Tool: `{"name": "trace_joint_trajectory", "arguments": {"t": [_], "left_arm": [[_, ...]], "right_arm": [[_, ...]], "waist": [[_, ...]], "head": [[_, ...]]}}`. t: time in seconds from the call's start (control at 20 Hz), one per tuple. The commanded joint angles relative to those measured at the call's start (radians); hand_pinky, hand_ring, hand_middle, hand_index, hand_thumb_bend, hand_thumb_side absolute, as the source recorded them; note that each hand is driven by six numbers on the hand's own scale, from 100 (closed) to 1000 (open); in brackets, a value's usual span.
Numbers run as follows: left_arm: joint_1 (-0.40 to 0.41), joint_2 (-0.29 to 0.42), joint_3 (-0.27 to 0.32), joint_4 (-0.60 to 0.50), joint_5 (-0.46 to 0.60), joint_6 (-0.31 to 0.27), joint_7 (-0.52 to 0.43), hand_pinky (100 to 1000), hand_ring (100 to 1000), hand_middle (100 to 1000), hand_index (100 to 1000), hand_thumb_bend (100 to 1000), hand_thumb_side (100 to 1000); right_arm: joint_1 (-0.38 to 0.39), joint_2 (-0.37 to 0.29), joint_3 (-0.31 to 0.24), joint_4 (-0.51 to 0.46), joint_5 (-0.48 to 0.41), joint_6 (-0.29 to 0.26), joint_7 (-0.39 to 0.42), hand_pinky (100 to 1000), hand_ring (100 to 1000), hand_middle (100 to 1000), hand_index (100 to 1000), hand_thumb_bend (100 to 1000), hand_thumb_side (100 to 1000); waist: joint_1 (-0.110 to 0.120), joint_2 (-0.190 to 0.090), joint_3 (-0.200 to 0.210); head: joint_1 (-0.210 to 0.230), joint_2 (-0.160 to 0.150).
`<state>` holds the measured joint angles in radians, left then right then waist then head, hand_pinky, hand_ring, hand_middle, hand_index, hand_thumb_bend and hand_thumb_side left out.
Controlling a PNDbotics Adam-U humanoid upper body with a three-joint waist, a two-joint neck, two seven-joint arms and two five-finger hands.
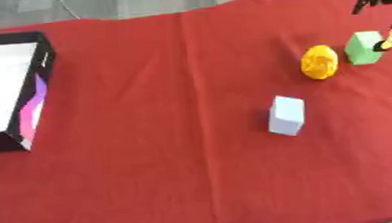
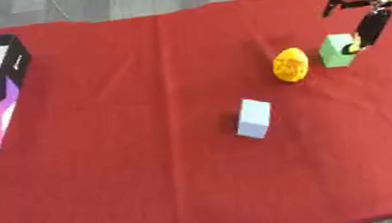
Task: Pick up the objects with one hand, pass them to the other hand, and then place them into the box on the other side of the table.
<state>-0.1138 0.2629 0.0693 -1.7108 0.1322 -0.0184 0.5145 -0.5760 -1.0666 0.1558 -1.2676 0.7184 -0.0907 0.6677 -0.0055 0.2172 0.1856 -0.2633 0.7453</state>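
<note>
objects for our task sit in a loose cluster on the right half of the red tablecloth point(image 1: 152, 177): a green block point(image 2: 337, 50) farthest right, a yellow rounded thing point(image 2: 290, 65) just beside it on its left, and a pale blue block point(image 2: 254, 118) nearer us, apart from both. our right hand point(image 2: 370, 22) comes in from the upper right corner with its fingers point(image 2: 367, 32) hanging down at the green block's right edge, spread and uncurled, holding nothing; we cannot tell whether a fingertip touches the block. we judge the green block is the first pick because it lies closest to that arm. the white-floored box with black walls point(image 1: 45, 70) waits at the far left edge, well apart from all three things, which is why a handover is called for: the right arm looks unable to reach it. our left hand shows in neither view. next, we think the fingers must straddle the block and close without nudging the yellow thing alongside.
</note>
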Motion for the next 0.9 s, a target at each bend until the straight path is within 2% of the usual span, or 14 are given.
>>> {"name": "trace_joint_trajectory", "arguments": {"t": [0.05, 0.35, 0.9], "left_arm": [[-0.009, 0.014, -0.001, -0.024, 0.005, 0.001, 0.002, 796, 698, 832, 806, 245, 889], [-0.009, 0.011, -0.002, -0.025, 0.006, 0.005, 0.001, 796, 698, 832, 803, 242, 890], [-0.012, 0.006, -0.006, -0.027, 0.01, 0.008, -0.001, 797, 699, 832, 800, 240, 894]], "right_arm": [[-0.015, -0.018, -0.018, 0.016, 0.007, 0.002, -0.017, 979, 872, 862, 846, 464, 100], [-0.024, -0.003, -0.019, 0.057, -0.013, 0.004, -0.032, 976, 858, 819, 843, 488, 100], [-0.038, 0.01, -0.034, 0.099, 0.054, 0.019, -0.045, 978, 862, 834, 858, 490, 100]], "waist": [[0.012, 0.004, -0.001], [0.022, 0.012, 0.0], [0.03, 0.031, 0.004]], "head": [[-0.01, -0.012], [-0.006, -0.01], [-0.009, -0.015]]}}
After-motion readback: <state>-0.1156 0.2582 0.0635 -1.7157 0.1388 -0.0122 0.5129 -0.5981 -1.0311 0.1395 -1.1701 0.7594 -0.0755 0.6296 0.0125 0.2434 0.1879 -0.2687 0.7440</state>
